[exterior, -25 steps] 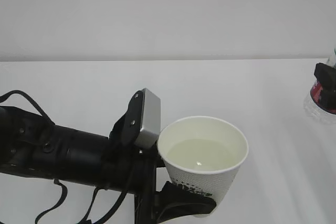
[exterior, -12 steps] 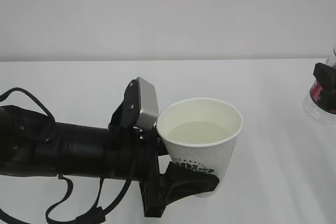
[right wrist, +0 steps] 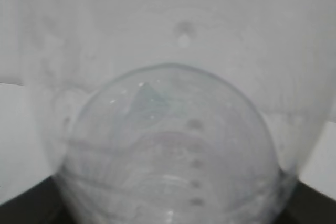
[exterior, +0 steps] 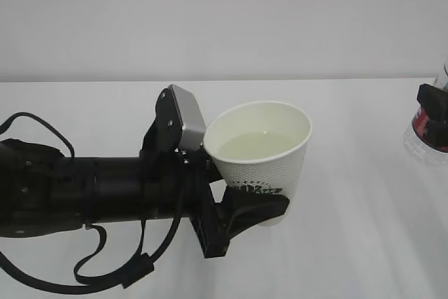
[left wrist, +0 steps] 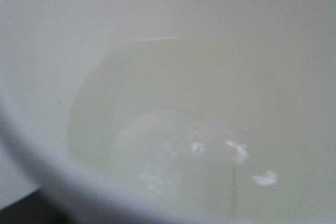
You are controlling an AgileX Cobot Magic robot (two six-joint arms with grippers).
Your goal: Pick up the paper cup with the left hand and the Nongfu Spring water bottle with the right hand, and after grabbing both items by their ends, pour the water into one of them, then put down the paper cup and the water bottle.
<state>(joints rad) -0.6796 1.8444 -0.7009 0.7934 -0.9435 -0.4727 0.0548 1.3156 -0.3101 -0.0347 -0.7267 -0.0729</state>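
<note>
One paper cup (exterior: 262,155) holding water (exterior: 253,146) sits pinched in the left hand (exterior: 245,209), base showing below its fingers. One Nongfu Spring water bottle (exterior: 425,131), cropped at the frame edge, is clamped by the right hand (exterior: 435,108).

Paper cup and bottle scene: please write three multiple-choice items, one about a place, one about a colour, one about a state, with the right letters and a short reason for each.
1. Where in the exterior view is the Nongfu Spring water bottle?
A. at the right edge
B. in the middle
C. at the left edge

2. What colour is the outside of the paper cup?
A. red
B. white
C. blue

3. What is the state of the paper cup?
A. empty
B. lying on its side
C. holding water

Answers:
1 A: only part of it shows there, in the right hand.
2 B: the wall is white with a dark logo.
3 C: a clear pool lies inside, while the left hand holds the cup.
</note>
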